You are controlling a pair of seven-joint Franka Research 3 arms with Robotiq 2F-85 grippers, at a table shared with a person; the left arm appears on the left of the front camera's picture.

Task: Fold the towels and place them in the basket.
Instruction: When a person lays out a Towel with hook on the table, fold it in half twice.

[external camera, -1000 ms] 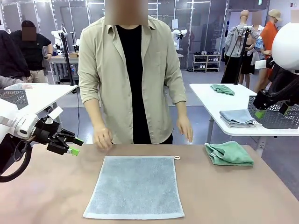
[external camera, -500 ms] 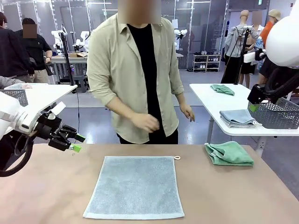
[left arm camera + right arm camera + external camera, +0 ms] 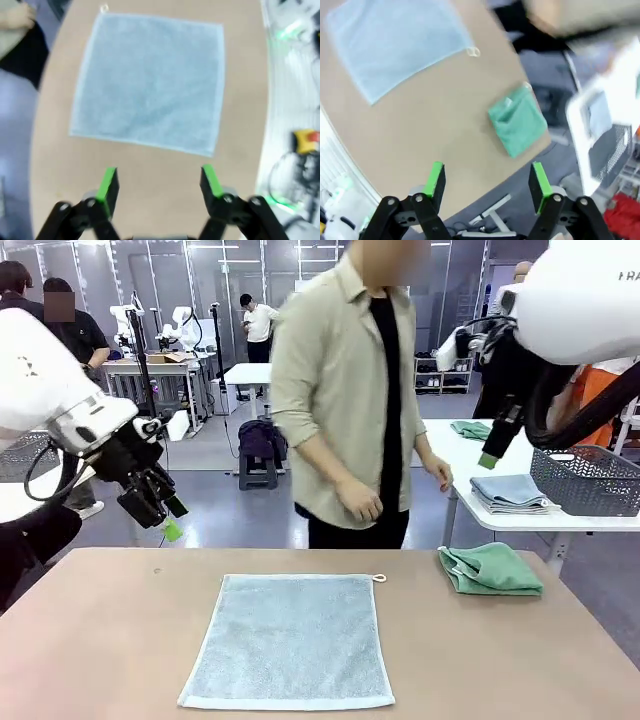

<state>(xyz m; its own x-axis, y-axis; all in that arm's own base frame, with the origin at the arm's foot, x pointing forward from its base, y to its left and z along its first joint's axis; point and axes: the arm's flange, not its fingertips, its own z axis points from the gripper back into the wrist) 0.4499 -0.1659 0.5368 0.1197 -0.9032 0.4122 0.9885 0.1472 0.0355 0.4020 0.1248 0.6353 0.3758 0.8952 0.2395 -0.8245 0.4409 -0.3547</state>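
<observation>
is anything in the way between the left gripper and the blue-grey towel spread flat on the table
Nothing visible. The left gripper hangs open over the far left side of the table, and bare tabletop lies between it and the blue-grey towel. The green towel lies apart at the right.

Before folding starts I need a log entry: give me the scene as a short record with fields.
blue towel: spread flat, mid-table, loop at its far right corner
green towel: loosely folded, far right of table
basket: on white side table, to the right
left gripper: open, empty, raised over table's left
right gripper: open, empty, raised high on the right
person: standing at far side, hands off table
</observation>
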